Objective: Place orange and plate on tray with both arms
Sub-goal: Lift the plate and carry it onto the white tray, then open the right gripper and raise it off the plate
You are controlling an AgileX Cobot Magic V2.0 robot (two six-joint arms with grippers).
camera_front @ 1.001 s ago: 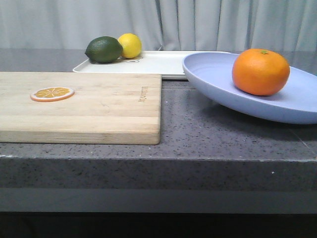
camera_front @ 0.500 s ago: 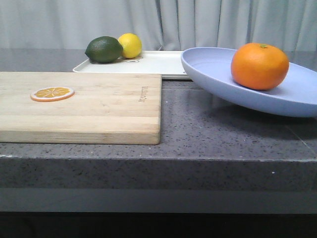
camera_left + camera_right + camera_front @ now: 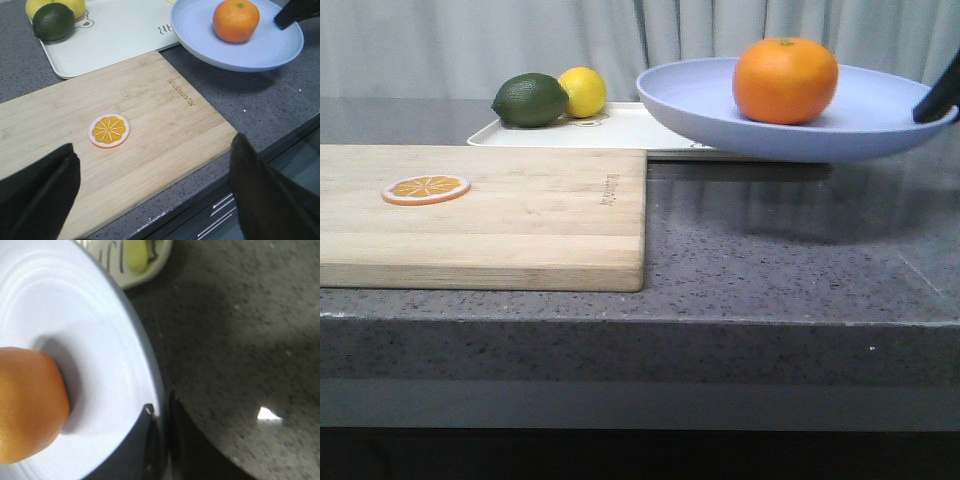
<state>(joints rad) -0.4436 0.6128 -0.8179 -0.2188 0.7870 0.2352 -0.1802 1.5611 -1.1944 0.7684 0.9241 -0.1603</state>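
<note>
The pale lavender plate [image 3: 700, 105] hangs in the air, roughly level, with the orange [image 3: 785, 80] resting in it. Its left part is over the right end of the cream tray [image 3: 630, 128]. My right gripper [image 3: 161, 407] is shut on the plate's rim [image 3: 100, 340], one finger above and one below, and shows as a dark tip at the plate's right edge [image 3: 938, 100]. In the left wrist view the plate [image 3: 260, 50] and orange [image 3: 236, 20] lie far from my left gripper [image 3: 152, 150], which is open and holds nothing above the cutting board's near edge.
A wooden cutting board [image 3: 490, 215] with a flat orange slice [image 3: 425, 188] fills the counter's left. A dark green avocado [image 3: 529, 100] and a yellow lemon [image 3: 583, 90] sit on the tray's far left corner. The counter's front edge [image 3: 640, 320] runs across.
The plate with the orange has risen, levelled out and moved left toward the tray. The right gripper's finger has come into the front view.
</note>
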